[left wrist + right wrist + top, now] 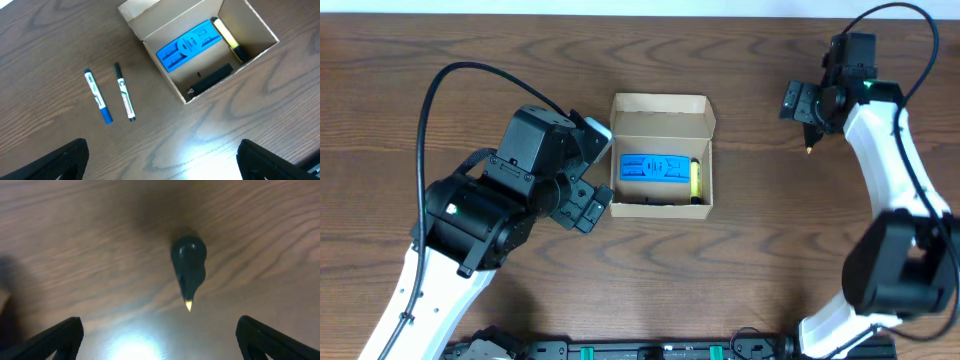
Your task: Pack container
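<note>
Where the left arm (470,215) comes in from the lower-left corner, its wrist hangs over the surface (400,60), head pointing toward the container. Left claw (162,145) released: fingers (65,160) spread to the bottom corners of the wrist view, only wood showing between them. Below it, two markers lie side by side, near but apart: a blue marker (97,97), then a black-capped marker (125,92) with green print. In the overhead view the arm hides both.

Container (660,108) at mid-surface, just right of the left claw. Tan cardboard, plain, rectangular. Lid flap open, laid back along the far edge. Inside: a blue rectangular item lying flat, a yellow pen (695,178) with a dark end against the right wall, and a black item (212,80) along the near wall, kind unclear.

Right arm (890,150) stands up from the lower-right corner and runs along the right edge, wrist bent in toward centre, well apart from the container. Right claw (159,320) released: fingers (270,340) wide at the frame corners. Between them is a dark pen (189,270) with a yellow tip, blurred, touching neither finger. Cannot tell whether it rests on the surface.
</note>
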You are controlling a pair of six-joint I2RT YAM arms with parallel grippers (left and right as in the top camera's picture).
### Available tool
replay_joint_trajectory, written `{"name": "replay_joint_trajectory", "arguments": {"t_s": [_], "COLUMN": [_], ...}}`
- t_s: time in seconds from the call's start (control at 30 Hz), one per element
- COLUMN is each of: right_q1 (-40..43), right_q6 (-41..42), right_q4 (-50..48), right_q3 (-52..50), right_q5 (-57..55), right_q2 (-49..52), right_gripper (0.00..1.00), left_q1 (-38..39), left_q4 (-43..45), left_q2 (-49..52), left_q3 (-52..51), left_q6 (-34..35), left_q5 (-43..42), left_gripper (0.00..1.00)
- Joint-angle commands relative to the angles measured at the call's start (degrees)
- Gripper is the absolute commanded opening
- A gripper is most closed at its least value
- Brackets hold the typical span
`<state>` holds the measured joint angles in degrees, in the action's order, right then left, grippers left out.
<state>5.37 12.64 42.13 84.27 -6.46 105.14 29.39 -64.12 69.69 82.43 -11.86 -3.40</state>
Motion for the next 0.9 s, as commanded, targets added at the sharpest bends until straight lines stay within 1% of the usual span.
{"name": "replay_joint_trajectory", "arguments": {"t_s": [0.0,0.2,0.4,0.57,0.77,0.87], "right_q1": [1.5,2.6,2.9,4.3,7.5,8.3], "right_q6": [1.0,-0.8,-1.1,-0.8,-0.8,-2.6], "right_q4": [-2.8,-8.2,-10.5,-11.1,-11.2,-11.9], "right_q3": [0.4,0.4,0.4,0.4,0.4,0.4], "right_q5": [-0.2,-0.2,-0.6,-0.6,4.8,7.6], "right_q2": [4.4,9.6,12.3,14.9,17.3,17.7], "right_gripper": [0.99,0.99,0.99,0.97,0.97,0.96], "left_q1": [-0.2,-0.2,-0.2,-0.2,-0.2,-0.2], "left_q4": [-0.2,-0.2,-0.2,-0.2,-0.2,-0.2], "left_q2": [0.0,0.0,0.0,0.0,0.0,0.0], "left_q3": [0.2,0.2,0.2,0.2,0.2,0.2], "left_q6": [-0.3,-0.3,-0.3,-0.3,-0.3,-0.3], "left_q5": [0.6,0.6,0.6,0.6,0.6,0.6], "left_gripper": [0.95,0.95,0.95,0.95,0.95,0.95]}}
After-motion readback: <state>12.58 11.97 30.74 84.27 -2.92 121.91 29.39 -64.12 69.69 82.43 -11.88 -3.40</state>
